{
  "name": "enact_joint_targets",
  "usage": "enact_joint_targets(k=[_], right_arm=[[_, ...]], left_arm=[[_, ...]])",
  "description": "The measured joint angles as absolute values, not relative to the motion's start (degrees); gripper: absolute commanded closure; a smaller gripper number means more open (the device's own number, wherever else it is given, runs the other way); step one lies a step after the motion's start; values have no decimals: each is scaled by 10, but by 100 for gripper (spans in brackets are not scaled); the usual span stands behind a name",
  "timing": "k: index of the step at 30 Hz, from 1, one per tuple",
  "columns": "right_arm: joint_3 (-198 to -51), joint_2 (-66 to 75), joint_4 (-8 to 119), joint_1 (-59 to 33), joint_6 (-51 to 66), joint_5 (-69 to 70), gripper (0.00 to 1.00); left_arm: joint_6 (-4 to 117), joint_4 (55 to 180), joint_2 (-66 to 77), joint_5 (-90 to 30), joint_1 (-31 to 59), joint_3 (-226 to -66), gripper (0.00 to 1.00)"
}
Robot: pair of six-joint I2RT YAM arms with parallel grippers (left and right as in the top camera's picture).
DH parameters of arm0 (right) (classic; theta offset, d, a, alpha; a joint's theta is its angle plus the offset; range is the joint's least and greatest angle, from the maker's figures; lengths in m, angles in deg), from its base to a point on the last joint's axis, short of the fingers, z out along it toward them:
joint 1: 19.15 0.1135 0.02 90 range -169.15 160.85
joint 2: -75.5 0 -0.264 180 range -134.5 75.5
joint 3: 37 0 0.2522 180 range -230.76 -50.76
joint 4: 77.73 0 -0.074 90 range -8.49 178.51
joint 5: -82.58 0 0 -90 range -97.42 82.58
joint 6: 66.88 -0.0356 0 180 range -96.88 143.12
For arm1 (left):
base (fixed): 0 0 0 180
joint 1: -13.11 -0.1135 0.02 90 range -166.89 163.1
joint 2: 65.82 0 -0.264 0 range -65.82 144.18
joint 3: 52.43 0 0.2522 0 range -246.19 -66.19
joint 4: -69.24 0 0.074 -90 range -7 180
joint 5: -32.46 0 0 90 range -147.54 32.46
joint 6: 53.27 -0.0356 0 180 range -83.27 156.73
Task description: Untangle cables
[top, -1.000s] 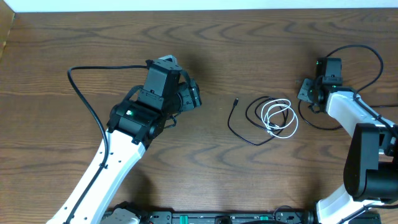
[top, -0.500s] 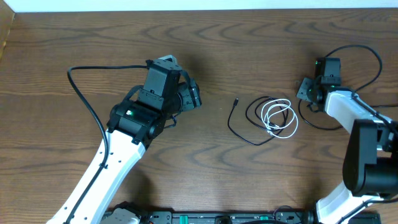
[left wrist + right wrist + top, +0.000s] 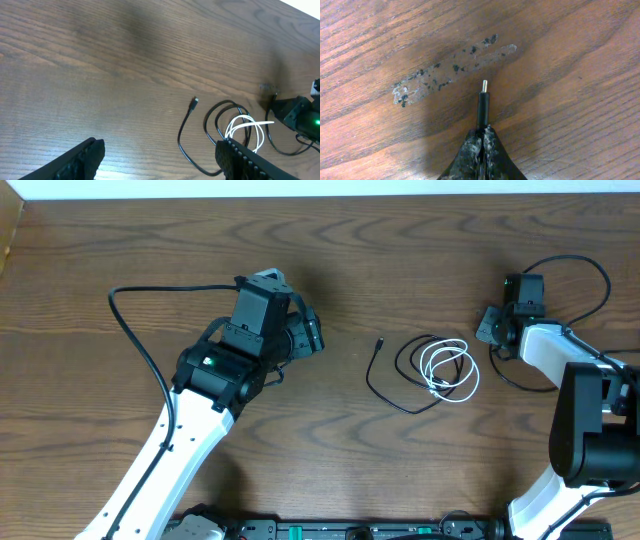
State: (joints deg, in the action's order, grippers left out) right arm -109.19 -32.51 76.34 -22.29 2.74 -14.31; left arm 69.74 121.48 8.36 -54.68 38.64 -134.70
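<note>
A thin black cable with its free plug lies mid-table, looped together with a coiled white cable. Both also show in the left wrist view, the black and the white. My right gripper is shut on the plug end of another thin black cable, which trails in a loop beside the pile. The plug tip points out past my shut fingers just above the wood. My left gripper is open and empty, left of the cables.
A pale scuffed patch marks the wood ahead of the held plug. The thick robot cables arc behind each arm: one at the left, one at the right. The table's far edge is at the top.
My right gripper has shifted slightly to the left and just closed on the plug, and its trailing cables have moved a little. The left arm and the pile have not moved.
</note>
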Motion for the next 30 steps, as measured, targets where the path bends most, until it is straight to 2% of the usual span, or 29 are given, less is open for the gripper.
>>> enact_joint_targets(k=[6, 11, 17, 23, 27, 30], right_arm=[[-1093, -321, 759, -239, 27, -138, 99], [-1100, -272, 755, -290, 27, -141, 99], [-1141, -182, 762, -408, 25, -168, 99], [-1148, -164, 721, -546, 1, -176, 98], [-1147, -173, 712, -602, -11, -155, 74], [-1147, -173, 713, -616, -15, -106, 73]], left_arm=[[697, 1215, 84, -547, 386, -1347, 23], [697, 1215, 84, -547, 386, -1347, 23], [697, 1215, 84, -547, 386, -1347, 23], [697, 1215, 84, -547, 386, -1347, 23], [697, 1215, 84, -547, 386, -1347, 23], [697, 1215, 84, -547, 386, -1347, 23]])
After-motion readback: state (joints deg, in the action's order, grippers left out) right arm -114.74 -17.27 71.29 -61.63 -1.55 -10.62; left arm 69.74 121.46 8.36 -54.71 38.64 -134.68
